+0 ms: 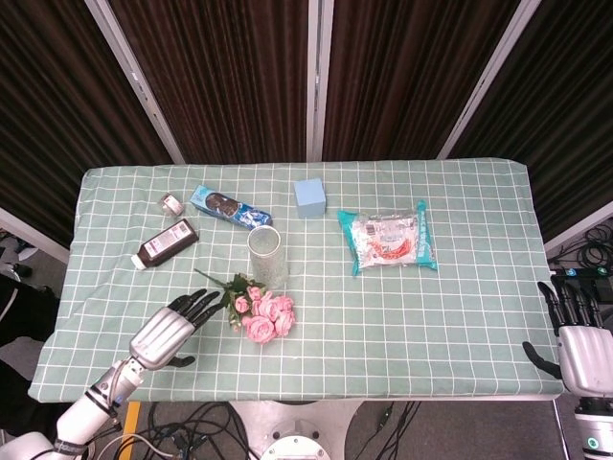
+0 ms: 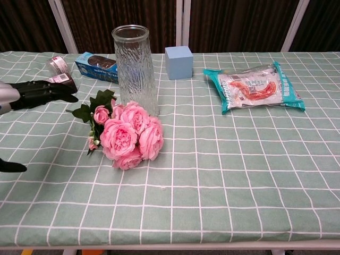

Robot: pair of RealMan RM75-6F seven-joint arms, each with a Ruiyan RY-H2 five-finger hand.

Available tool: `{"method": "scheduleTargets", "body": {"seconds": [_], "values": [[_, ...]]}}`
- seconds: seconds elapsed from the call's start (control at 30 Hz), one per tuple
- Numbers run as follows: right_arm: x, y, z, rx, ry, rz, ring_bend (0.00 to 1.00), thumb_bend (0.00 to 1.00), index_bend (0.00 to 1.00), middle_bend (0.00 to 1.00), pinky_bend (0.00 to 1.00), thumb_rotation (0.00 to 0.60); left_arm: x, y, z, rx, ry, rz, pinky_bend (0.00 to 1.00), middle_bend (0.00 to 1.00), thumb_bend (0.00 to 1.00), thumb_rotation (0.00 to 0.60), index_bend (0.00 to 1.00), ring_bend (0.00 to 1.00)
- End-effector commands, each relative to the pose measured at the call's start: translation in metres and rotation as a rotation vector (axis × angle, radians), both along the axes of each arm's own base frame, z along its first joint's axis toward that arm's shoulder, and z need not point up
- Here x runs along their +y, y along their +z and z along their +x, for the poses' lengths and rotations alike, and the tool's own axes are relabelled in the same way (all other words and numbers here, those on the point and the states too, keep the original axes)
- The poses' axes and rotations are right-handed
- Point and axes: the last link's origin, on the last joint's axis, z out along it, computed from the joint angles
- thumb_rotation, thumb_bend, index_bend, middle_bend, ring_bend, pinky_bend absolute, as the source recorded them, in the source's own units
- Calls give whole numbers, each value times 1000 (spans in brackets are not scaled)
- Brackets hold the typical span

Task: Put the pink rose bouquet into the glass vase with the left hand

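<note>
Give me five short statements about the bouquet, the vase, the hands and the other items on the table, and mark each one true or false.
1. The pink rose bouquet lies on the table in front of the glass vase. True.
2. The left hand grips the bouquet's stems. False: it is open, fingers apart and pointing toward the bouquet, holding nothing.
3. The glass vase lies on its side. False: it stands upright and has no flowers in it.
4. The right hand is at the table's right edge, far from the bouquet. True.
5. The light blue box sits inside the snack bag. False: the box stands alone, left of the bag and nearer the curtains.
</note>
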Motion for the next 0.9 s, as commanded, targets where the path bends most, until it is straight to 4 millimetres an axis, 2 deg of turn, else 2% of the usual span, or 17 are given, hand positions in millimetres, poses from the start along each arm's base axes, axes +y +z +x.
{"method": "scheduleTargets", "body": {"seconds": [0.03,0.27,0.5,0.9], "values": [[0,0,0,2,0,1,0,136,0,0,0,600,9,-6,4,6,8,-10,204,7,5,600,81,0],[-2,-1,0,2,-3,7,0,136,0,0,0,600,31,-14,9,5,75,-57,204,7,6,600,71,0],[-5,-2,-1,3,-3,14,0,136,0,0,0,600,53,-17,24,16,89,-82,204,7,6,600,62,0],[-8,-1,-4,0,-17,12,0,136,0,0,0,600,63,-31,48,53,65,-136,204,7,7,600,57,0]]}}
